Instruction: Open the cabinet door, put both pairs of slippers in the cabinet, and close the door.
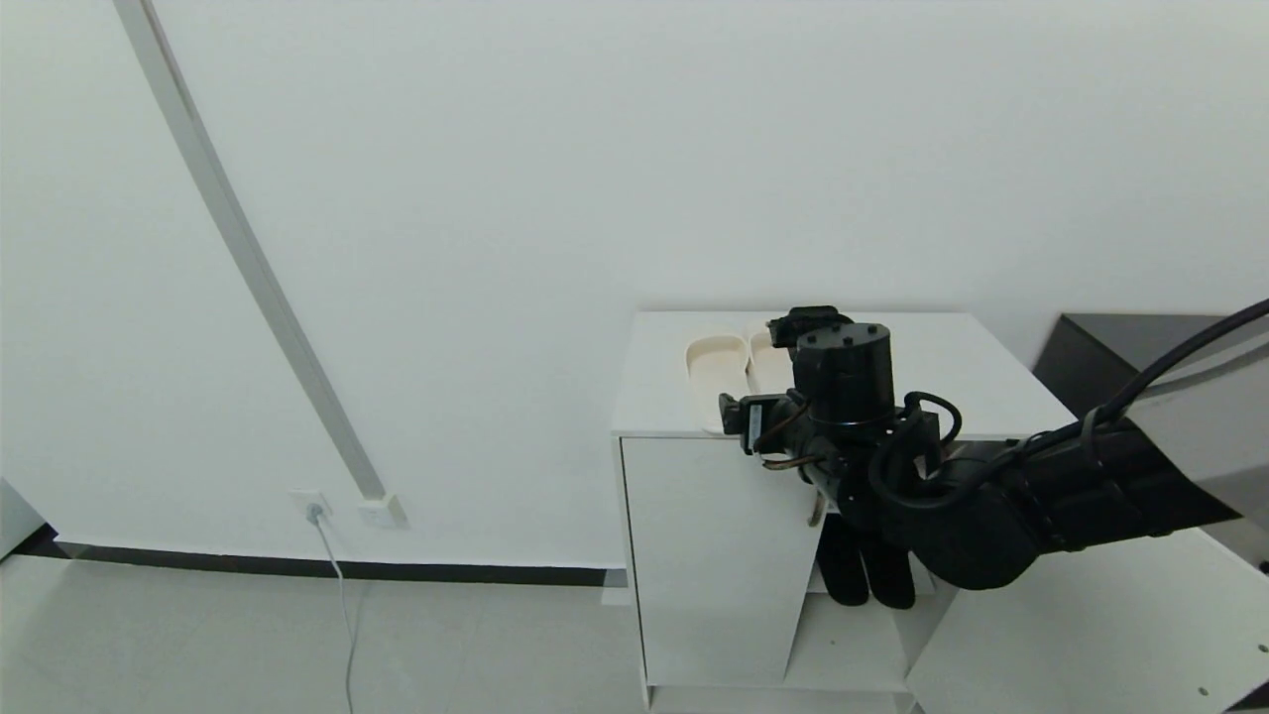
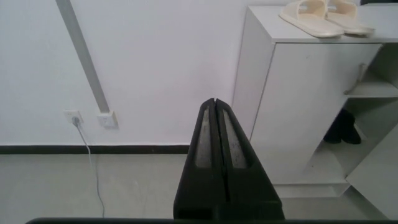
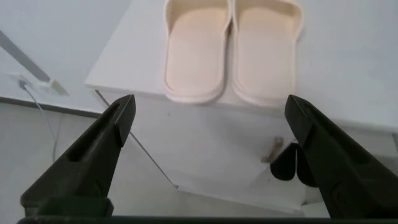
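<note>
Your right pincer point(image 3: 210, 104) hangs with its jaws wide apart, just above the front edge of the cabinet point(image 1: 952, 377). The cream slippers point(image 3: 231, 46) lie framed between its two fingers point(image 3: 93, 155). That pair sits side by side and touching on the left part of the cabinet's top, with its near ends reaching the front edge. The cabinet's back edge runs along the wall.

The cabinet's left door panel point(image 1: 714, 555) is shut flat. The right door point(image 1: 1081, 635) is swung out toward you on the near right, and your right arm crosses above it. In the open right half, the black slippers point(image 1: 865, 575) stand close together at the back of a shelf. A small handle point(image 3: 272, 149) shows on the shut panel, at its right edge.

Your left pincer point(image 2: 214, 106) has its jaws pressed together and holds nothing. It sits well to the left of the cabinet, pointing toward the wall.

On that side the floor point(image 1: 198, 645) runs open to the wall. There a cable point(image 1: 342, 595) drops from a wall socket point(image 1: 315, 508) to the floor, and a grey strip point(image 1: 248, 258) slants up the wall. A dark piece of furniture point(image 1: 1120, 342) stands just beyond the cabinet's far right corner.
</note>
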`<state>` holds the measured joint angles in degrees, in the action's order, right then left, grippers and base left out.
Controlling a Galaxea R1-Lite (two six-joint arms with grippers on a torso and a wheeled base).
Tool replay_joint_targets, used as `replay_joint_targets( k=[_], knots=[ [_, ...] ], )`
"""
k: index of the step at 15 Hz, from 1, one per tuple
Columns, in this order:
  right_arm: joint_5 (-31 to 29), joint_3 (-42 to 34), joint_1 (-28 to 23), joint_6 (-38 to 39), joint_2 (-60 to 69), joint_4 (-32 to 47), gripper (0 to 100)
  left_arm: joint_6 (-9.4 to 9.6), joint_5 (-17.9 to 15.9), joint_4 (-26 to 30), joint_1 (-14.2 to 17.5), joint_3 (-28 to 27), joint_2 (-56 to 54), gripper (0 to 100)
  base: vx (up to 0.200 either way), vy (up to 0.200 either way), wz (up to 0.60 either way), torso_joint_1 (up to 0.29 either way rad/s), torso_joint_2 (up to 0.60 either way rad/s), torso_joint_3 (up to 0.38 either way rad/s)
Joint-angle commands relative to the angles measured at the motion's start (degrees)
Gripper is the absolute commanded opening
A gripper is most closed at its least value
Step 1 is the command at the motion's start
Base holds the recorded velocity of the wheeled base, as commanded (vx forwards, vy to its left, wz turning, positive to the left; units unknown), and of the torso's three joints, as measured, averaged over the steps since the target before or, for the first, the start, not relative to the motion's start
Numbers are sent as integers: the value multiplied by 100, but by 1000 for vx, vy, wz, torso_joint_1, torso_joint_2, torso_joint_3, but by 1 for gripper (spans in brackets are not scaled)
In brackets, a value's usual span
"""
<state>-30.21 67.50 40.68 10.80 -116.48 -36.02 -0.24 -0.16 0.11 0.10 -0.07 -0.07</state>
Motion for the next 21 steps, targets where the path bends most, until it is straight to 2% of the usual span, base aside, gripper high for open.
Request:
replay_joint_targets(
  k=[1,5,11,18,21],
  knots=[
    [-3,-26,28,1,-50,-10,100,-2,-2,-2,-1,-1,7,0,200,0,0,22,2,-2],
    [-3,-61,36,10,-226,-28,100,7,7,-2,-1,-1,7,0,200,0,0,4,2,4],
    [15,141,-51,-87,-824,-502,100,-2,25,-2,-1,-1,7,0,0,0,0,0,0,0],
    [164,1134,-421,-271,-1500,-414,100,-28,33,-2,-1,-1,7,0,0,0,0,0,0,0],
    [349,1811,-631,-474,-1861,-239,100,-28,33,-2,-1,-1,7,0,0,0,0,0,0,0]
  ],
)
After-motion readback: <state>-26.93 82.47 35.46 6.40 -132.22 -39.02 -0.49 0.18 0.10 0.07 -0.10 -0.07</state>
